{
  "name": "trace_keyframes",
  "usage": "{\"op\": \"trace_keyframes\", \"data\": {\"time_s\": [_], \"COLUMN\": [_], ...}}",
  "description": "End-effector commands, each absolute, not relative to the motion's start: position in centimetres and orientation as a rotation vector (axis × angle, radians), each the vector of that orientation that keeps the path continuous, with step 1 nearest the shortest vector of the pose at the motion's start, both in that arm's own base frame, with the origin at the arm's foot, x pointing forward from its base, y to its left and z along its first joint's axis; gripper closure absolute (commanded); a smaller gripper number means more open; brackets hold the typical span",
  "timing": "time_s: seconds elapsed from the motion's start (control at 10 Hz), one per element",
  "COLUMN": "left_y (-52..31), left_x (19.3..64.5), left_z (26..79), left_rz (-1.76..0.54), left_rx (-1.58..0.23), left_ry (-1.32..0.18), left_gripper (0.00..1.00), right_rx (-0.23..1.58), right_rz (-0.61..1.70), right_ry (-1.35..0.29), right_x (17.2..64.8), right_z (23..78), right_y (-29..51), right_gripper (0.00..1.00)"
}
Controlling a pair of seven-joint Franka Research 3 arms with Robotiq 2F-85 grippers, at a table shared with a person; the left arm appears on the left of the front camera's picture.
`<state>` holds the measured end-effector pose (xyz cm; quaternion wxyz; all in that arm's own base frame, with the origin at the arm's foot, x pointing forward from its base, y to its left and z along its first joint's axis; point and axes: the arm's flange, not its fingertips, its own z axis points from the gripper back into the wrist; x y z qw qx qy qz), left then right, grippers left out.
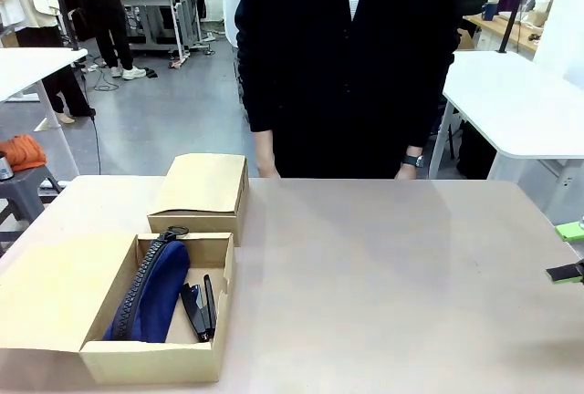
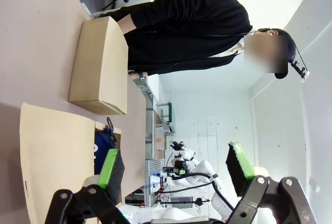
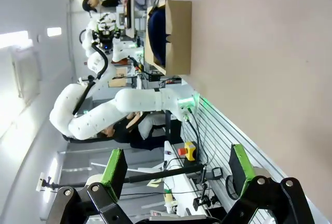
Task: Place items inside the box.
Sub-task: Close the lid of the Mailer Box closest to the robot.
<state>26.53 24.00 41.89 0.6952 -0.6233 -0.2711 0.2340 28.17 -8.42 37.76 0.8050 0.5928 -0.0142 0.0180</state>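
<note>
Currently the open cardboard box sits at the near left of the surface, its lid flap folded out flat to the left. Inside lies the navy zip pencil pouch, zipper side up, along the box's left part. Just right of it, on the box floor, lie small black clip-like tools, side by side and touching the pouch or nearly so; cannot tell which. A second, closed cardboard box stands just beyond the open one, at its far edge.

Left gripper: fingers spread wide, nothing between them, held to the left of the open box.

Right gripper: fingers wide apart and empty; its green pads show at the far right edge of the surface.

A person in a dark top stands at the far side, hands at the surface edge.
</note>
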Motion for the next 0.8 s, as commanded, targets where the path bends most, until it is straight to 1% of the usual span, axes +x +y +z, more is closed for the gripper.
{"op": "trace_keyframes", "data": {"time_s": [0.0,0.3,0.4,0.5,0.6,0.7], "left_y": [23.8,23.8,24.0,21.4,18.4,14.7], "left_x": [26.4,26.4,26.5,24.9,25.1,26.0], "left_z": [41.9,41.9,41.9,47.1,49.7,51.2], "left_rz": [0.509,0.509,0.522,0.219,-0.031,-0.301], "left_rx": [-1.403,-1.403,-1.391,-1.273,-1.184,-1.151], "left_ry": [-0.625,-0.625,-0.605,-0.814,-0.874,-0.86], "left_gripper": [0.0,0.0,0.0,0.0,0.0,0.0], "right_rx": [1.285,1.285,1.285,1.285,1.285,1.285], "right_rz": [0.018,0.018,0.018,0.018,0.018,0.018], "right_ry": [-0.033,-0.033,-0.033,-0.033,-0.033,-0.033], "right_x": [28.1,28.1,28.1,28.1,28.1,28.1], "right_z": [38.1,38.1,38.1,38.1,38.1,38.1], "right_y": [-8.4,-8.4,-8.4,-8.4,-8.4,-8.4], "right_gripper": [0.0,0.0,0.0,0.0,0.0,0.0]}}
